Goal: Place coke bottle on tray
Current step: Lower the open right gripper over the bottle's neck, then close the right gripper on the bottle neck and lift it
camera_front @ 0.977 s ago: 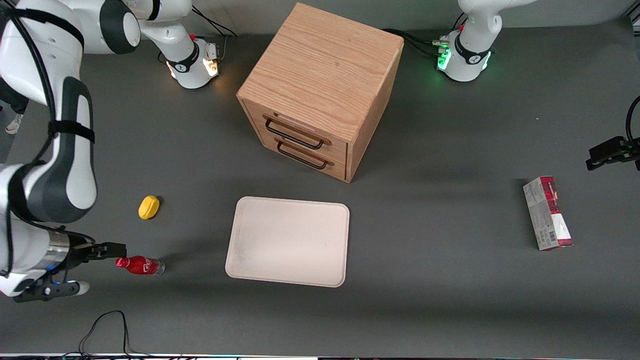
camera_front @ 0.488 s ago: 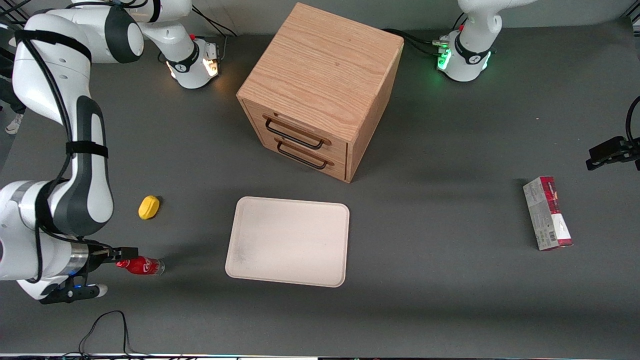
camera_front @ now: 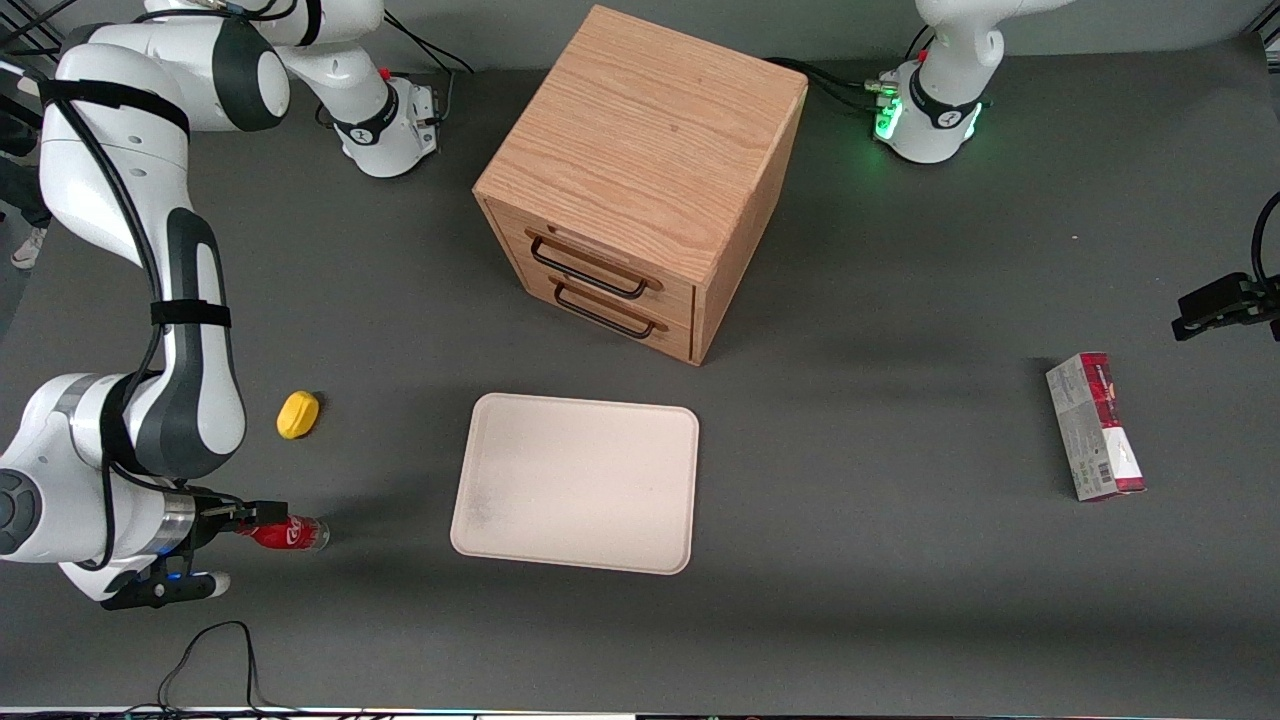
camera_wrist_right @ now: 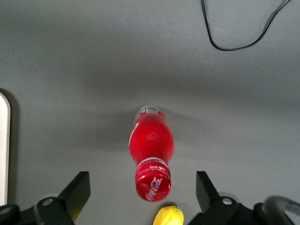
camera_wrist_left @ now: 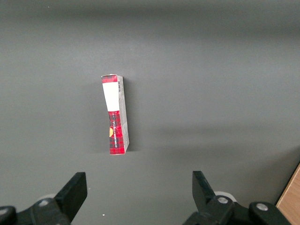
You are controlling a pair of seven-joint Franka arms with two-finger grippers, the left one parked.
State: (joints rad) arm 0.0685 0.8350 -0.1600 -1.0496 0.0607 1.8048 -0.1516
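Red coke bottle (camera_wrist_right: 152, 152) stands between the gripper's (camera_wrist_right: 143, 190) wide-spread fingers, a gap the front view hides.

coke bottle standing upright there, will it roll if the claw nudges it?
No, more likely tip: the coke bottle stands on its base on flat table. The open claw straddles its cap end. Smooth, small, probably light, so it may slip or skid.

Grey table (camera_front: 900, 560): cabinet (camera_front: 640, 180), tray (camera_front: 575, 483), coke bottle (camera_front: 290, 533), lemon (camera_front: 298, 414), carton (camera_front: 1094, 426).
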